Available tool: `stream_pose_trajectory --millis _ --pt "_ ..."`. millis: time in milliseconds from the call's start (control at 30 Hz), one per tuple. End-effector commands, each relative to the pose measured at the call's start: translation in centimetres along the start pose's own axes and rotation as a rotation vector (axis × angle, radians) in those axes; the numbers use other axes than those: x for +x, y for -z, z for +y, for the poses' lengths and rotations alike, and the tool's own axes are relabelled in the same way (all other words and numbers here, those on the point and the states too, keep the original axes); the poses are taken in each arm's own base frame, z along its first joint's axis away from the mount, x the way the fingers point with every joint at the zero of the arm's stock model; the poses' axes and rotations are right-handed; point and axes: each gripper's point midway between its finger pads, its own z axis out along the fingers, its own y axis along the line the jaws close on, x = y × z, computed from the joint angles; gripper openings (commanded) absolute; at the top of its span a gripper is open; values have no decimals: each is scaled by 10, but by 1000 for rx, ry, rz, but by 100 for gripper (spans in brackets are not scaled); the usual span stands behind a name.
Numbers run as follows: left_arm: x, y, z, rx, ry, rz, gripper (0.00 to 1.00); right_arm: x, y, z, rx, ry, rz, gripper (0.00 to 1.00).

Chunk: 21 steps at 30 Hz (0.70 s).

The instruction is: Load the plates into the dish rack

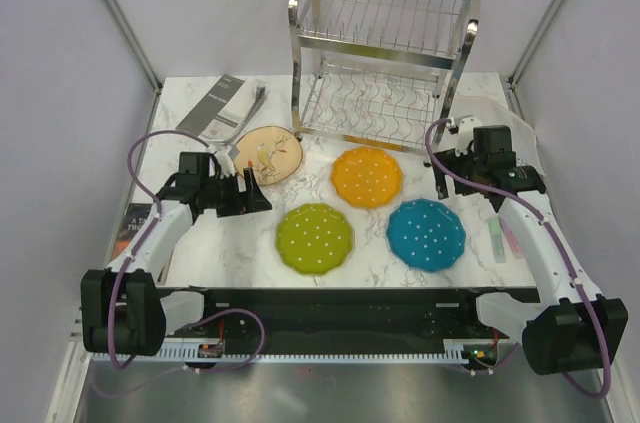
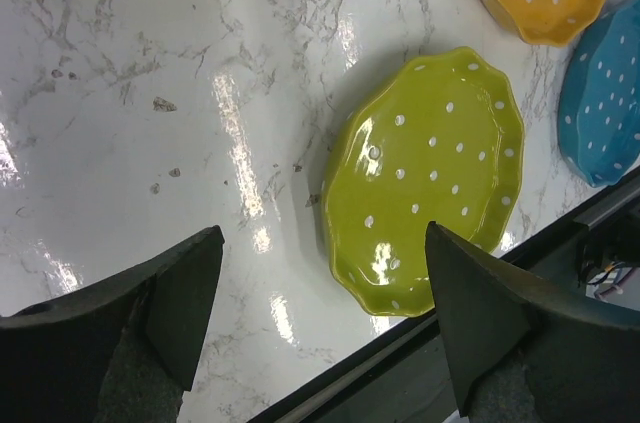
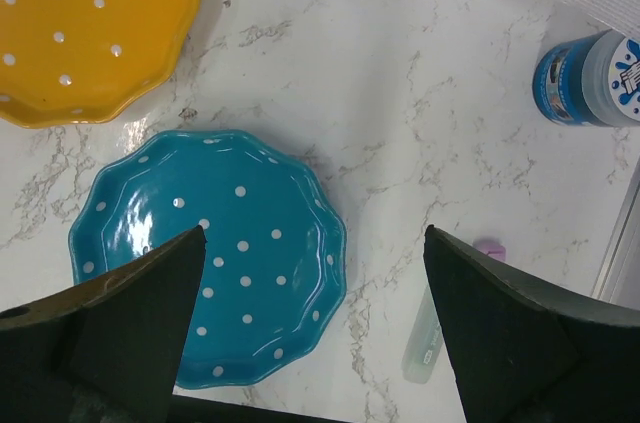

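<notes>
The rack point(image 1: 380, 53) stands at the far edge of the table, right of centre, with no plate in it. All four plates lie flat on the marble. The tan plate point(image 1: 268, 154) is just left of the rack's foot and the orange plate point(image 1: 367, 176) just in front of it. The green plate point(image 1: 315, 236) and blue plate point(image 1: 427, 233) lie side by side toward the near edge. The left gripper point(image 2: 322, 233) hovers beside the tan plate, fingers spread wide and empty. The right gripper point(image 3: 315, 233) hangs near the right edge, equally wide, holding nothing.
</notes>
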Motion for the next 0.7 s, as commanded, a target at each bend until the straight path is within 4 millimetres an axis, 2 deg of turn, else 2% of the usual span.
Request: stream_pose_trajectory --millis 0,100,233,267,333,367,400,433,500,667 --pt "-2 6 -2 -13 -13 -39 89 -19 13 1 7 -46 -82 98" --pt "2 8 0 -28 25 -51 90 -28 21 6 -30 -22 -119 98" --pt "7 10 -2 -27 85 -61 89 -51 40 51 -293 -4 -210 98" --pt "10 8 -3 -21 118 -51 89 -54 41 71 -411 -26 -207 98" --pt "11 5 -8 11 146 -45 87 -62 38 91 -508 -149 -178 98" --pt "18 1 -8 22 185 -31 84 -58 32 108 -595 -195 -129 98" --pt "22 -3 -6 23 211 -18 83 -68 28 114 -632 -216 -163 98" --pt "21 -6 -3 17 229 -26 81 -61 24 123 -671 -269 -132 98" --pt "31 -12 2 12 276 -4 79 -58 19 142 -721 -232 -131 98" --pt "46 -24 11 -6 326 64 78 -19 3 190 -823 -204 8 98"
